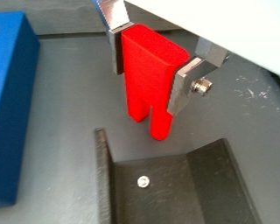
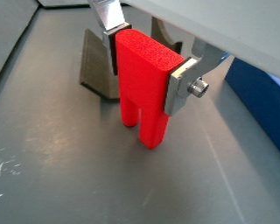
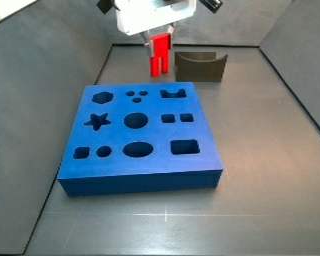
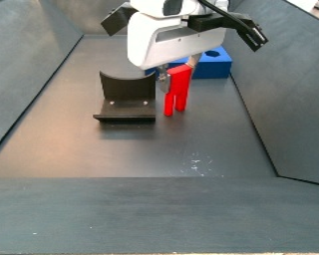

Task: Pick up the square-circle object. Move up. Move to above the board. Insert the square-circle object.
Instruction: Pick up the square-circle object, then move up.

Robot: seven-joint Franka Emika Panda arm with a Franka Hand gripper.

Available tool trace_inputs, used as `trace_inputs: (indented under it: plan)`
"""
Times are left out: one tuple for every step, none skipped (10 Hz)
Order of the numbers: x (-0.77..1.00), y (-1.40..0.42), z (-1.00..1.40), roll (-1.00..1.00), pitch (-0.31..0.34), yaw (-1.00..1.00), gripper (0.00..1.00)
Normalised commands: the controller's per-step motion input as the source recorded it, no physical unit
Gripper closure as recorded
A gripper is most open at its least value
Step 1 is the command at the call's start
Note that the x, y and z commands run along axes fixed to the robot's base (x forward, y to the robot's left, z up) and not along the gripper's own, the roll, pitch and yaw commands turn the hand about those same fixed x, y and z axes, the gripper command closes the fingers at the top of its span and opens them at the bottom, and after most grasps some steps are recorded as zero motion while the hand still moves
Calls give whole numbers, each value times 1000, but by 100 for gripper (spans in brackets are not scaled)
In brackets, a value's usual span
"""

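Observation:
The square-circle object (image 1: 146, 83) is a tall bright red block with two short prongs pointing down. My gripper (image 1: 152, 70) is shut on its upper part, one silver finger (image 1: 187, 86) on each side. In a wrist view (image 2: 143, 92) the prongs hang at or just above the grey floor; I cannot tell if they touch. In both side views the red block (image 3: 159, 55) (image 4: 178, 92) stands upright under the gripper (image 3: 159, 32) (image 4: 175, 68), beside the fixture. The board (image 3: 143, 182), a thick blue slab with shaped holes, lies apart from the block.
The dark fixture (image 3: 200, 65) (image 4: 125, 98) stands close beside the block and shows in both wrist views (image 1: 171, 184) (image 2: 98, 66). The board's edge shows in a wrist view (image 1: 8, 105) and in a side view (image 4: 218, 62). Grey walls enclose the floor.

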Motion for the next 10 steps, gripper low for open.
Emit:
trace_inputs:
  plan:
    - [0, 0, 0, 0, 0, 0, 100]
    - [0, 0, 0, 0, 0, 0, 100]
    - [0, 0, 0, 0, 0, 0, 100]
    - [0, 0, 0, 0, 0, 0, 100]
    - [0, 0, 0, 0, 0, 0, 100]
    - [0, 0, 0, 0, 0, 0, 100]
    - [0, 0, 0, 0, 0, 0, 100]
    - [0, 0, 0, 0, 0, 0, 100]
    - [0, 0, 833, 0, 0, 0, 100]
    - [-13, 7, 817, 1, 3, 17, 100]
